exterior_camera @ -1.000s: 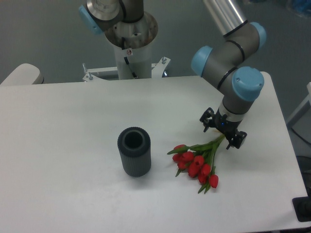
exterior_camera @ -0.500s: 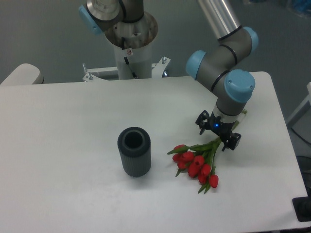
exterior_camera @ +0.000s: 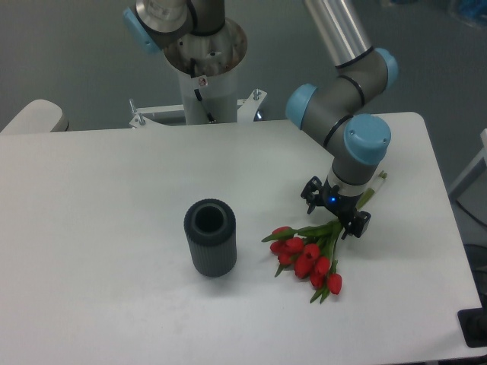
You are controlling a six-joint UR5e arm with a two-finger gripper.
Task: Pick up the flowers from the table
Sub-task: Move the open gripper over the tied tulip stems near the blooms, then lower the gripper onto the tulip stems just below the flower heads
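Note:
The flowers (exterior_camera: 308, 257), a bunch of red tulips with green stems, lie on the white table (exterior_camera: 106, 198) right of centre, heads toward the front, stems running up and right under the wrist. A stem tip shows beyond the wrist near the right side. My gripper (exterior_camera: 334, 211) hangs over the stems just above the blooms, its two dark fingers spread to either side of the stems. It looks open, with the stems lying between or just below the fingers; no lift of the flowers is visible.
A dark grey ribbed cylinder vase (exterior_camera: 210, 237) stands upright left of the flowers. The robot base column (exterior_camera: 204, 84) rises at the table's far edge. The table's right edge is close to the arm.
The gripper and wrist have shifted left and slightly down along the stems, toward the blooms. The flowers and vase have not moved.

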